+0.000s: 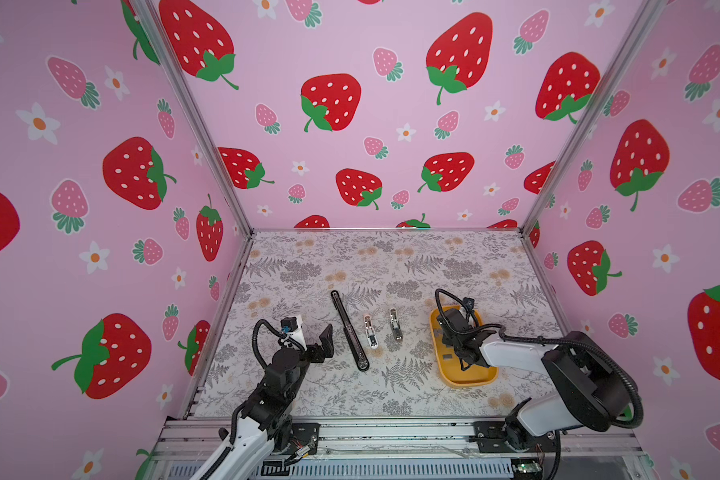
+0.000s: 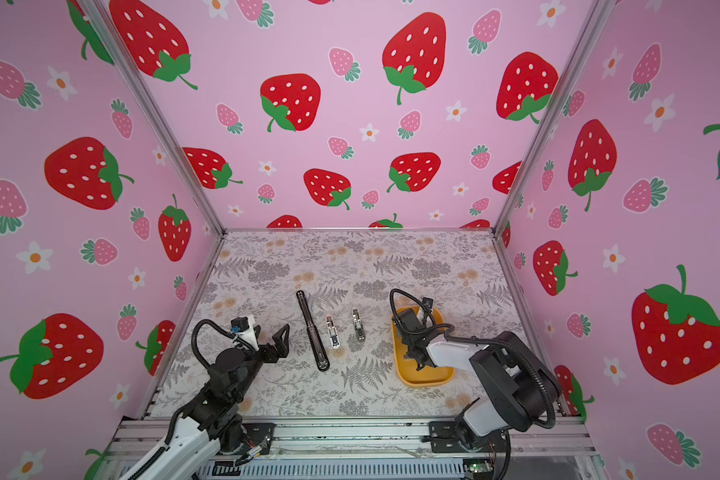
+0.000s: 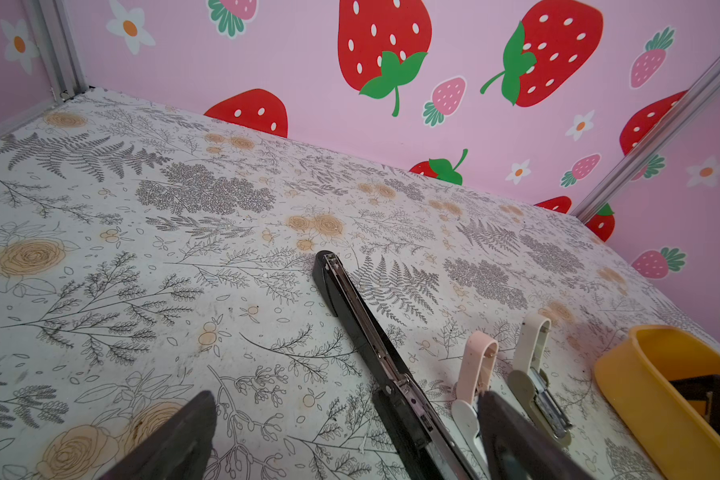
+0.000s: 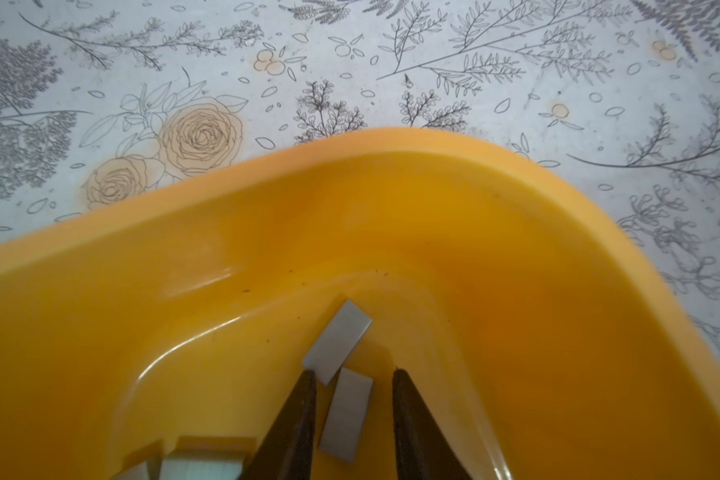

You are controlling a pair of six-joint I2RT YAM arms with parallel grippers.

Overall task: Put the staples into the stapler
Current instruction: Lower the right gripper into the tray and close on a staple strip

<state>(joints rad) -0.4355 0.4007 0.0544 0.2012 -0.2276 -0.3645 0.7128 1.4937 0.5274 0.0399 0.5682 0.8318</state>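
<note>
Several grey staples lie in a yellow tray [image 4: 267, 199]. One strip [image 4: 346, 419] lies between the fingers of my right gripper [image 4: 353, 374], which stands open with a gap beside the strip. A second strip [image 4: 337, 340] lies just beyond the fingertips. In both top views the right gripper [image 1: 464, 365] [image 2: 420, 365] points down into the tray [image 1: 470, 380] [image 2: 425, 380]. A long black stapler [image 1: 349, 330] [image 2: 312, 330] [image 3: 375, 345] lies opened flat on the table. My left gripper [image 1: 321, 345] [image 3: 348, 401] hovers wide open just left of it, holding nothing.
Between the black stapler and the tray lie a small pink-and-white stapler [image 1: 370, 331] [image 3: 474, 374] and a small grey one [image 1: 395, 324] [image 3: 533, 374], both opened. Pink strawberry walls enclose the floral table on three sides.
</note>
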